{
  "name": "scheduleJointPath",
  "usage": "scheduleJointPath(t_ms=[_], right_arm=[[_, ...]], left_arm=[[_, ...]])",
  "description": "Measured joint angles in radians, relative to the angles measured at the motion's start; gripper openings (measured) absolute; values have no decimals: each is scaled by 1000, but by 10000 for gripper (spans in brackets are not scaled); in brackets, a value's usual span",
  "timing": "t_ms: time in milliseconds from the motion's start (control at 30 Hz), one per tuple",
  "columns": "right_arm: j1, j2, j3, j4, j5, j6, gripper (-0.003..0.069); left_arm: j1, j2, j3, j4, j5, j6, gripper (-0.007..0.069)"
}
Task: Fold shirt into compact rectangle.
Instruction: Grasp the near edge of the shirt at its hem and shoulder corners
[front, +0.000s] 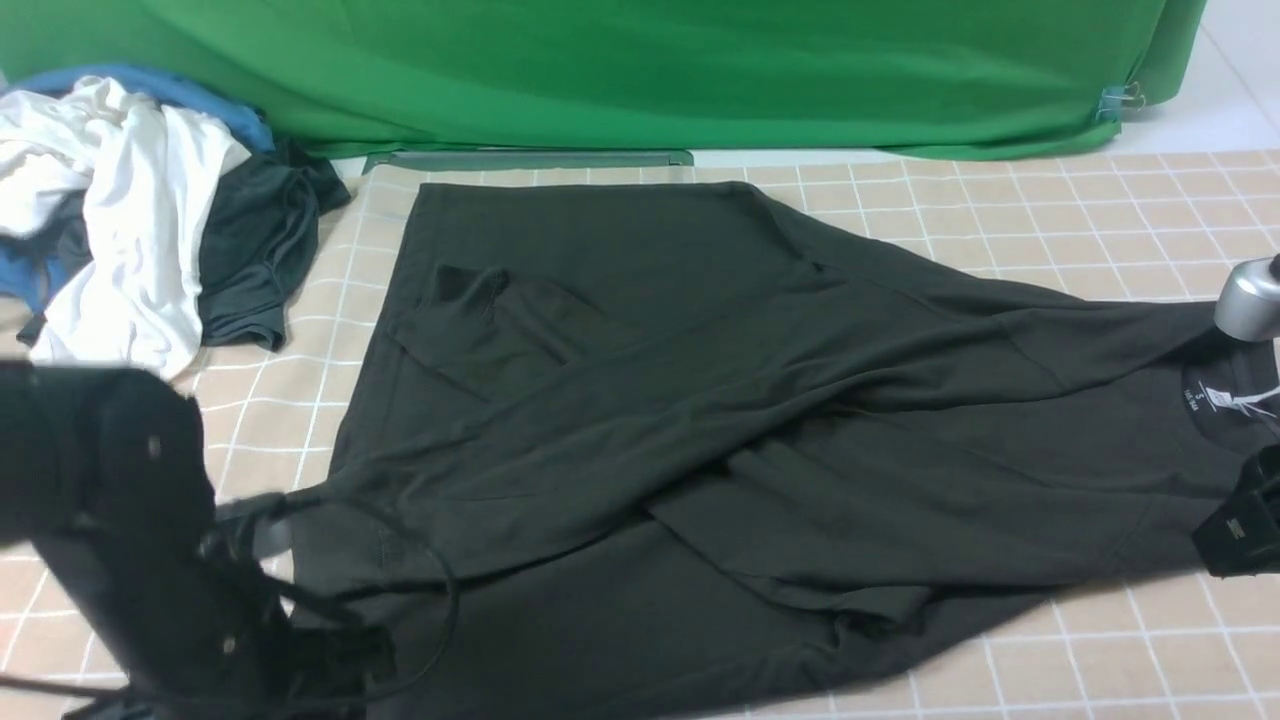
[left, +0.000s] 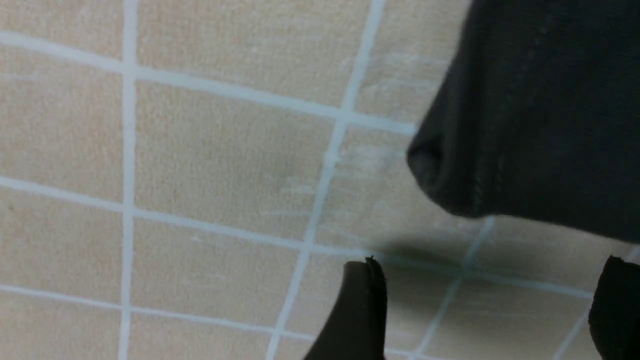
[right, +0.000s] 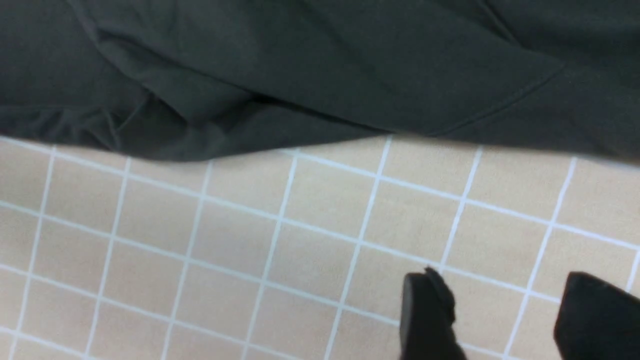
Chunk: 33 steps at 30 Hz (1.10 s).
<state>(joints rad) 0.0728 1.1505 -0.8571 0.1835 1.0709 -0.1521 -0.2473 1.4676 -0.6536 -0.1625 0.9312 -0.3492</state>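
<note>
presently, the left arm (front: 130, 540) sits low at the near left. its left gripper (left: 492, 285) is released, jaws apart over the bare checked cloth (left: 225, 165), just beside a corner of the shirt (left: 540, 110). the right gripper (right: 505, 305), at the near right edge, is likewise released and grasps nothing. one shirt, black, lies rumpled and partly folded across the middle. its neck label (front: 1225, 400), to the right, shows in the front view only. far left, one pile of three: white garment (front: 130, 200), dark garment (front: 260, 250), blue garment (front: 200, 100). green backdrop (front: 650, 70) beyond.
</note>
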Motion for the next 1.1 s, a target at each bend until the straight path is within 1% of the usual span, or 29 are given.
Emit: scheduleJointPath(t_ms=[133, 267, 533, 567, 600, 633, 667, 733, 767, 867, 900, 933, 967, 1100], right_arm=[[0, 0, -1, 0, -9, 0, 374], [0, 0, -1, 0, -11, -1, 374], [0, 0, -1, 0, -13, -1, 374], [0, 0, -1, 0, -15, -1, 374], [0, 0, -1, 0, -15, -1, 374], [0, 0, -1, 0, -17, -1, 374], [0, 0, -1, 0, -17, -1, 374], [0, 0, -1, 0, -17, -1, 374], [0, 0, -1, 0, -17, -1, 374], [0, 0, -1, 0, -17, -1, 374], [0, 0, -1, 0, -17, -1, 374], [0, 0, -1, 0, -16, -1, 374], [0, 0, -1, 0, -10, -2, 374], [0, 0, 0, -7, 13, 3, 376]], left_arm=[[0, 13, 12, 35, -91, 6, 556], [0, 28, 13, 62, -149, 18, 556], [0, 40, 6, 54, -150, 63, 550], [0, 40, 3, 51, -162, 67, 523], [0, 40, 3, 50, -162, 67, 519], [0, 43, 0, 44, -186, 70, 477], [0, 43, -1, 43, -193, 70, 456], [4, 48, -2, 43, -198, 71, 356], [4, 48, -2, 43, -198, 71, 346], [9, 48, -2, 11, -224, 78, 145], [9, 48, -2, 8, -229, 79, 134], [9, 48, -3, -7, -234, 85, 64], [9, 47, -4, -15, -235, 86, 43], [9, 21, -24, -26, -203, 96, 29]])
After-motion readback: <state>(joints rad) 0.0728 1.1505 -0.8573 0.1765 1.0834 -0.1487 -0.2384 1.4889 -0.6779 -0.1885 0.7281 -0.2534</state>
